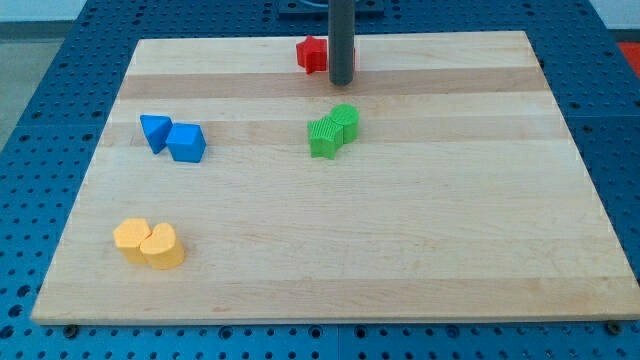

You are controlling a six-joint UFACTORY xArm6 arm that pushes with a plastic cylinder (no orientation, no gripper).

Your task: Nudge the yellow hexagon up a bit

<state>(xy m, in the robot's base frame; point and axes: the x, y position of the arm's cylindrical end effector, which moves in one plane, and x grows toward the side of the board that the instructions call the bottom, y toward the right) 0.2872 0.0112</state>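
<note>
Yellow hexagon (130,238): lies near the view's bottom-left corner of the wooden board (400,260); touching, on its right side, a second yellow block (162,246) of rounded, heart-like shape; the pair sits well apart from everything else.

My tip (341,81): lower end of the dark rod, near the view's top edge at about mid-width; just beside (and partly hiding) a red block (312,54), shape hard to make out, perhaps a star; far from the yellow hexagon, across most of the board. No jaws on this rig, so there is nothing to report as apart or together; the rod simply ends in the tip.

Other entries: green block pair (334,130), two pieces touching, just below the tip toward the view's centre; blue block pair (172,137), a triangular piece and a cube-like piece touching, at the view's left, above the yellow pair.

Step in hand (a judgement): the approach; no contact with the hexagon yet, the nudge not begun.

Next move calls for: travel to the view's bottom-left, passing clear of the green and blue pairs; arrival just below the hexagon, on its bottom side; then a short push toward the view's top. Risk noted: the heart-like neighbour touches the hexagon and may be dragged along; the blue pair lies above, so the push should be brief.
</note>
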